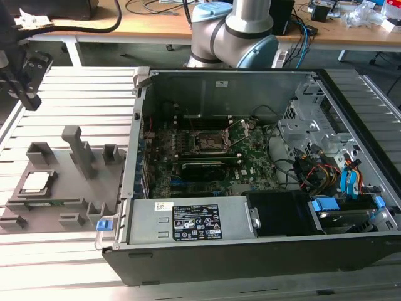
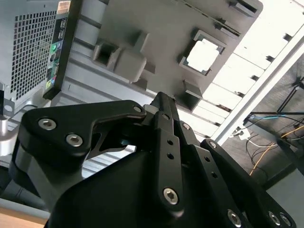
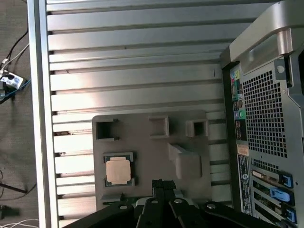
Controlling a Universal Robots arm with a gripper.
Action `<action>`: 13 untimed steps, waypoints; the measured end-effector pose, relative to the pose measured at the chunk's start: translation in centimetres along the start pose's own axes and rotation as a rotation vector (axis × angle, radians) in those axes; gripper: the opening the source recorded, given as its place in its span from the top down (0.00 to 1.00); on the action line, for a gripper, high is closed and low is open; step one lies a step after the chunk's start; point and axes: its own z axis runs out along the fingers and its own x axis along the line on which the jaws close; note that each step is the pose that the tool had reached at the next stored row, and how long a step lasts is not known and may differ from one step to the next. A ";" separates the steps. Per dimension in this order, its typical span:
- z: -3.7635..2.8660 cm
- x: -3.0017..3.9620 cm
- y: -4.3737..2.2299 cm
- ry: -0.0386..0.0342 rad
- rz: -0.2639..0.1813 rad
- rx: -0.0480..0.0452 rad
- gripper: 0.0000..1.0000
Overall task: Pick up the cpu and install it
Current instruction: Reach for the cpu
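Note:
The cpu [image 1: 36,183], a small pale silver square, lies flat in a recess of the grey fixture plate [image 1: 69,188] at the exterior view's left, outside the computer case. It also shows in the first wrist view as the cpu [image 3: 118,170] and in the second wrist view as the cpu [image 2: 205,54]. My black gripper [image 1: 30,100] hangs well above the slatted table, beyond the fixture's far end. In both wrist views its fingers meet at the tip, gripper [image 3: 161,183] and gripper [image 2: 161,100], shut with nothing between them. The dark motherboard socket [image 1: 210,143] sits inside the open case.
The open computer case [image 1: 250,251] takes up the middle and right of the exterior view, with cables and drive bays at its right. Grey upright blocks [image 1: 80,150] rise from the fixture plate. The aluminium slatted table [image 1: 81,88] runs under everything. The arm's base [image 1: 238,31] stands behind the case.

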 end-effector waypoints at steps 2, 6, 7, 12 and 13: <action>0.04 0.76 -0.26 0.0000 0.000 0.0000 0.89; 0.29 1.61 -0.57 -0.0001 0.000 -0.0001 0.89; 0.44 1.82 -0.62 -0.0002 0.000 -0.0001 0.89; 1.08 2.43 -0.75 0.0000 0.000 0.0000 0.89; 1.17 2.59 -0.77 0.0000 0.000 0.0000 0.89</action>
